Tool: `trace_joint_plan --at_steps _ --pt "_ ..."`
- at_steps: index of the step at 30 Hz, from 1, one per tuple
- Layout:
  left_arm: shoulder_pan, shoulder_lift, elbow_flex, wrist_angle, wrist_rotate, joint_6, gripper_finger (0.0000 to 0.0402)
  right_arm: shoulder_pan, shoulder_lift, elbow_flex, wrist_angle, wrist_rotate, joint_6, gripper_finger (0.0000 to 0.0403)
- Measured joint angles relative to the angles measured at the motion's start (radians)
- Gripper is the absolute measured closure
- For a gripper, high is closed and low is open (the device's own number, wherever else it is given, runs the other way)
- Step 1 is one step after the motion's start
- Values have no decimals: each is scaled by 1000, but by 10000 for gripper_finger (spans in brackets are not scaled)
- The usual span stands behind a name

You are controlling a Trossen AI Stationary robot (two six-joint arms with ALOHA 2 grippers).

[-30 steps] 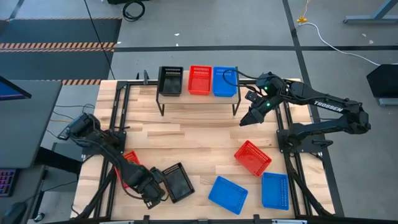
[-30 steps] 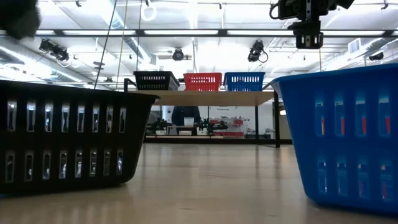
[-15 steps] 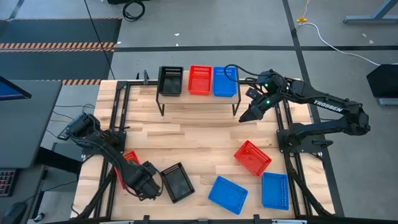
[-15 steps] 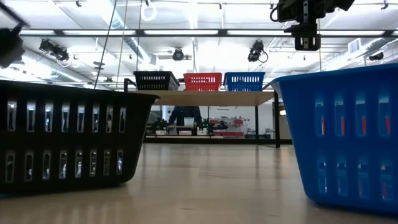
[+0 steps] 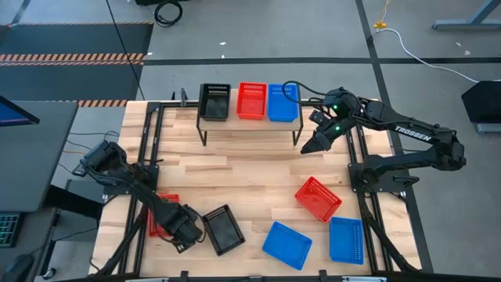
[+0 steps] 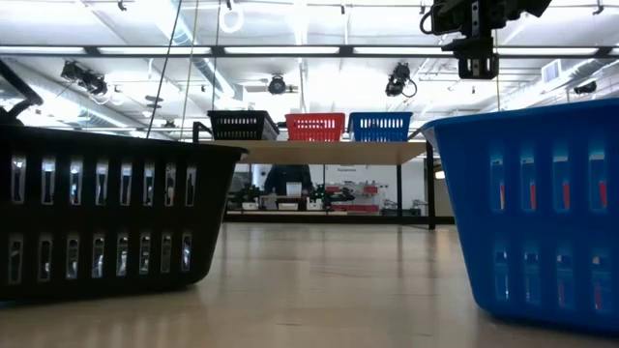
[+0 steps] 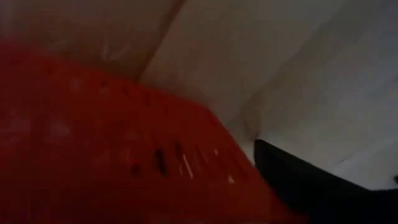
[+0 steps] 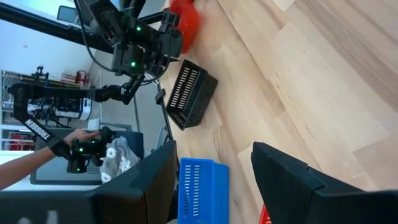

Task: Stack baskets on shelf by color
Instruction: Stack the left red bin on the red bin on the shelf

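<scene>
Baskets number eight in our count from above. Three sit side by side on the shelf (image 5: 250,119) at the table's far edge: black (image 5: 214,101), red (image 5: 251,100), blue (image 5: 282,102). On the tabletop (image 5: 243,168) we note a red basket (image 5: 318,197) right of centre, two blue baskets (image 5: 286,244) (image 5: 346,239) near the front edge, a black basket (image 5: 224,229) front left, and just beside it another red basket (image 5: 160,217), partly under the left arm. The left gripper (image 5: 182,229) is low at that red basket; its fingers are partly open; we cannot tell whether they are closing. The right gripper (image 5: 310,148) hangs beside the shelf's right end, fingers (image 8: 297,180) spread apart and holding nothing.
</scene>
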Motion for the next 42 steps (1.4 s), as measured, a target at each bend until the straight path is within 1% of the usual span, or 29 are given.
trace_joint_plan --at_steps 3,5,8,9,10,12,14,18,24,28,34,38,42 --pt "33 -20 3 -2 -21 17 256 -9 0 0 0 0 -2 190" --pt "65 -34 23 16 -46 24 301 -17 0 0 4 0 -11 190" --pt "113 -60 65 -1 -50 60 371 -38 0 0 5 1 -46 190" --pt "130 -68 80 -17 -49 72 385 -46 0 0 5 1 -52 190" --pt "147 -75 104 -41 -50 83 390 -56 0 0 5 1 -53 190" --pt "179 -90 169 -104 -81 136 390 -72 0 0 7 2 -53 190" --pt "216 -100 249 -201 -129 208 391 -85 0 0 11 2 -53 190" --pt "303 -100 453 -400 -214 389 396 -102 0 0 11 2 -54 190" --pt "484 -100 723 -566 -379 676 396 -110 0 0 11 54 -55 190" --pt "612 -100 841 -596 -445 856 396 -110 0 0 11 55 -49 190" --pt "773 -90 962 -597 -464 1084 396 -110 -2 0 9 54 -17 190" --pt "843 -70 1044 -585 -470 1194 396 -110 -2 0 9 54 8 190" --pt "890 -13 1154 -590 -485 1319 396 -110 -2 0 11 54 42 190"
